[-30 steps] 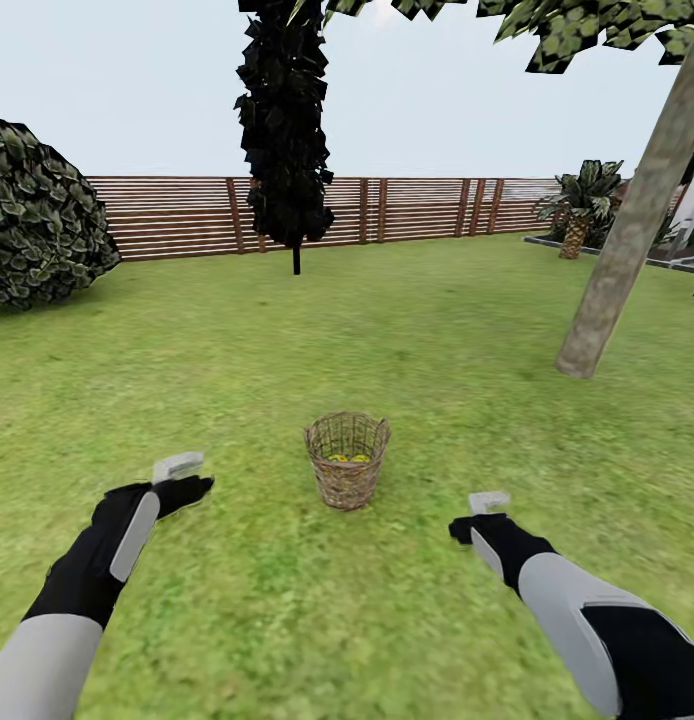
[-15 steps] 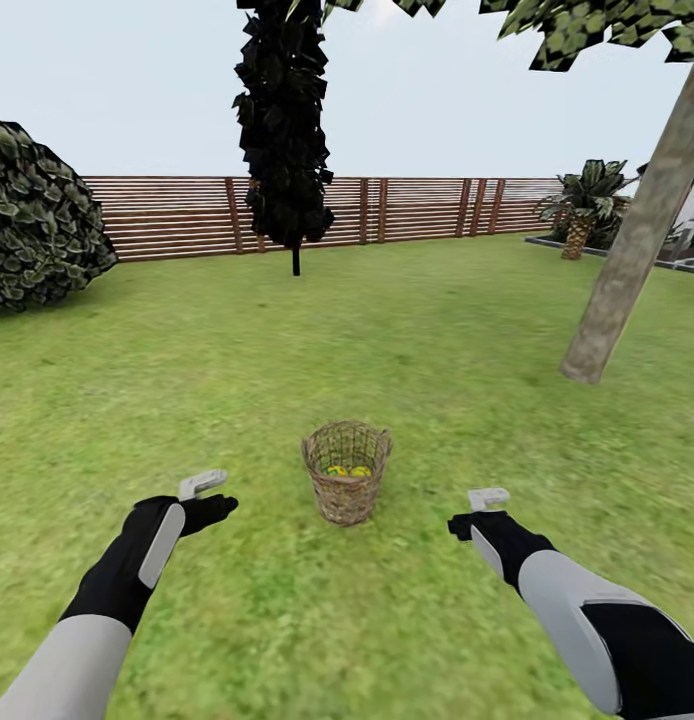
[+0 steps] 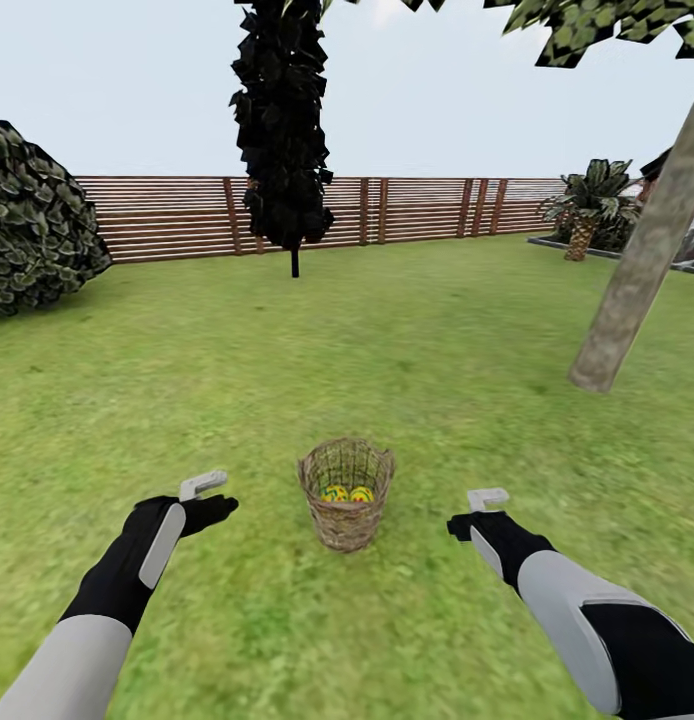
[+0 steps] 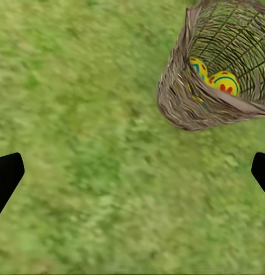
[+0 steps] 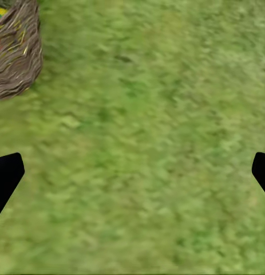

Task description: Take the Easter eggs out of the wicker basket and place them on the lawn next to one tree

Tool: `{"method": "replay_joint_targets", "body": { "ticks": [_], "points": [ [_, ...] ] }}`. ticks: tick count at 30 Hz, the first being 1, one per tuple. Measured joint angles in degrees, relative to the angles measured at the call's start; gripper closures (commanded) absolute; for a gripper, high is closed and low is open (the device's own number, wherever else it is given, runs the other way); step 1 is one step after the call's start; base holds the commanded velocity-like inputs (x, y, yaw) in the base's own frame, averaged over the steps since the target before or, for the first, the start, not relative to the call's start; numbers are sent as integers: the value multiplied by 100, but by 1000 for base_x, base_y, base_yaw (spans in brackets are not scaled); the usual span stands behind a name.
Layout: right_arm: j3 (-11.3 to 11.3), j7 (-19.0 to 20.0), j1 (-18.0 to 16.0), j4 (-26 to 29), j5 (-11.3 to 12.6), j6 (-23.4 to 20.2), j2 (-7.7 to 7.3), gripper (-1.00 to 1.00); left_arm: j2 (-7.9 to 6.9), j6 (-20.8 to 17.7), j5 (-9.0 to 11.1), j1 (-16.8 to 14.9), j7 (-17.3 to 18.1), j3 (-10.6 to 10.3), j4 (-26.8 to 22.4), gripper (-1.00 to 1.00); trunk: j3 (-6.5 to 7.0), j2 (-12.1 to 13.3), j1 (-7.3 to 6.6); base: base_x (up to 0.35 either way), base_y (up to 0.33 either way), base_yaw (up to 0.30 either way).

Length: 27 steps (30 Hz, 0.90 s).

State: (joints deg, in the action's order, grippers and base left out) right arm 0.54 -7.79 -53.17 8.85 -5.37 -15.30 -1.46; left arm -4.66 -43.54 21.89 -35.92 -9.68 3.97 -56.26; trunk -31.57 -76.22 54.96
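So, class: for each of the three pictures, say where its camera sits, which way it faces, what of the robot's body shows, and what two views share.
Head view: on the head, facing forward and down over lawn, basket, tree; both arms show.
Left wrist view: by the left pincer, facing grass and basket with eggs; dark fingertips show.
Right wrist view: by the right pincer, facing grass; fingertips show.
All share the basket.

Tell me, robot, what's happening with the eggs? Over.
Left gripper open, right gripper open, both empty. Easter eggs in wicker basket between them. Nothing blocking.
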Motion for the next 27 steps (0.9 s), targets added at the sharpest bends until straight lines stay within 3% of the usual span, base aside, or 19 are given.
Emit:
{"method": "replay_joint_targets", "body": {
  "ticks": [15, 27],
  "points": [
    [-20, -2, 0, 0, 4, -8, -17, -100, 9, -6, 0, 0, -7, -2, 0, -100, 0, 0, 0, 320, -83, 0],
    [-6, -1, -2, 0, 4, -8, 2, -100, 26, -7, 6, 0, -7, -3, 32, -100, 0, 0, 0, 315, -167, 0]
  ]
}}
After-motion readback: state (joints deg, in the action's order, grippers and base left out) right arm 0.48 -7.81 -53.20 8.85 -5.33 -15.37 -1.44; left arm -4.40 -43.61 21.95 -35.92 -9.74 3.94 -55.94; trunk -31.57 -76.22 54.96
